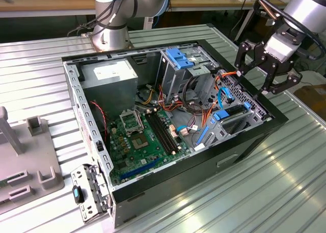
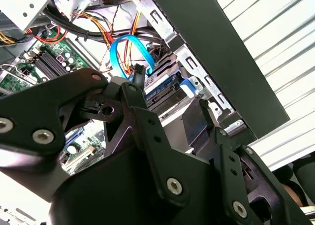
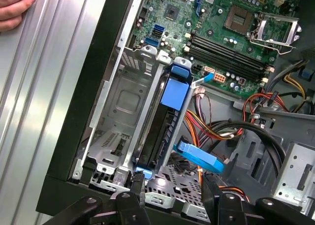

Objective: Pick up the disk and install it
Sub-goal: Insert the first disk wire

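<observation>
Ribbed metal table [image 1: 285,192] is carrying the open computer case [image 1: 204,166], which is lying on its side with the interior facing up. Green motherboard [image 1: 137,141] is occupying the case floor toward the exterior view's left. Tall metal cage [image 1: 178,70], with its light-blue latch plate on top, is standing at the far side of the case. Grey fixture plate [image 1: 20,161] is lying on the table at the exterior view's left, apart from the case.

The disk [image 1: 230,114] is sitting inside the case, in the drive bay along the wall on the exterior view's right. Its dark body is standing on edge between its bright blue rails. In the first wrist view the disk [image 3: 165,131] is sitting lengthwise in its slot. An empty metal bay is sitting just beside it on the case-wall side, and the wire bundle is running along the other side.

Gripper [image 1: 251,83] is hovering above the case rim near the bay, apart from the disk. Its fingers are partly open and are grasping nothing; both wrist views are showing the gap between them bare.

Blue cable [image 3: 199,158] is crossing near the end of the disk closest to the gripper.

A person's hand [image 3: 12,8] is resting on the table beside the case.
</observation>
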You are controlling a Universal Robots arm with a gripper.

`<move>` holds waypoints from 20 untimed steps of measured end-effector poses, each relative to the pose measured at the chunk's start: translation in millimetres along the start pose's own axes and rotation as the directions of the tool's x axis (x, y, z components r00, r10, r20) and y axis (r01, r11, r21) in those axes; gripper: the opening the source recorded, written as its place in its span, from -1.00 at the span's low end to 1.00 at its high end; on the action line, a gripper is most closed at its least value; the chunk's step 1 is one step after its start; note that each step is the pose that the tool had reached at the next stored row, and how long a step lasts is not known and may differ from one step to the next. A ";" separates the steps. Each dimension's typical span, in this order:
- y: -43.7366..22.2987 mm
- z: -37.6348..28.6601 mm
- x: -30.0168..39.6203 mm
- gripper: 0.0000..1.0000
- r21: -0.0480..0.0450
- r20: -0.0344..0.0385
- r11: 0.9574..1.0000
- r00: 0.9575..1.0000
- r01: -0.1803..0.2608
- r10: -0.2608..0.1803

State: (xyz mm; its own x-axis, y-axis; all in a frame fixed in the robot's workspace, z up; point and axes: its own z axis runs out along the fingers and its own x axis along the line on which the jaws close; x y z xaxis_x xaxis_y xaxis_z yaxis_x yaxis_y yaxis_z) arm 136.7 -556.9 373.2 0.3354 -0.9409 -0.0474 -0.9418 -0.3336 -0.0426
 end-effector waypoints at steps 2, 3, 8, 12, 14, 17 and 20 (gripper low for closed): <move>0.0 0.0 0.0 0.15 0.000 0.000 1.000 1.000 0.000 0.000; 0.0 0.0 0.0 0.15 0.000 0.000 1.000 1.000 0.000 0.000; 0.0 0.0 0.0 0.15 0.000 0.000 1.000 1.000 0.000 0.000; 0.0 0.0 0.0 0.15 0.000 0.000 1.000 1.000 0.001 -0.001; -1.1 0.2 -3.1 0.15 0.000 0.000 1.000 1.000 0.001 -0.001; -3.4 0.6 -8.8 0.15 0.000 0.000 1.000 1.000 0.001 -0.001; -3.7 0.6 -9.4 0.15 0.000 0.000 1.000 1.000 0.001 -0.001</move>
State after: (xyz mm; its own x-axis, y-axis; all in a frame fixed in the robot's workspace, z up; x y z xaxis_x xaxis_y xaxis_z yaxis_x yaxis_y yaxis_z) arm 137.0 -546.8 373.1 0.3366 -0.9404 -0.0475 -0.9413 -0.3348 -0.0426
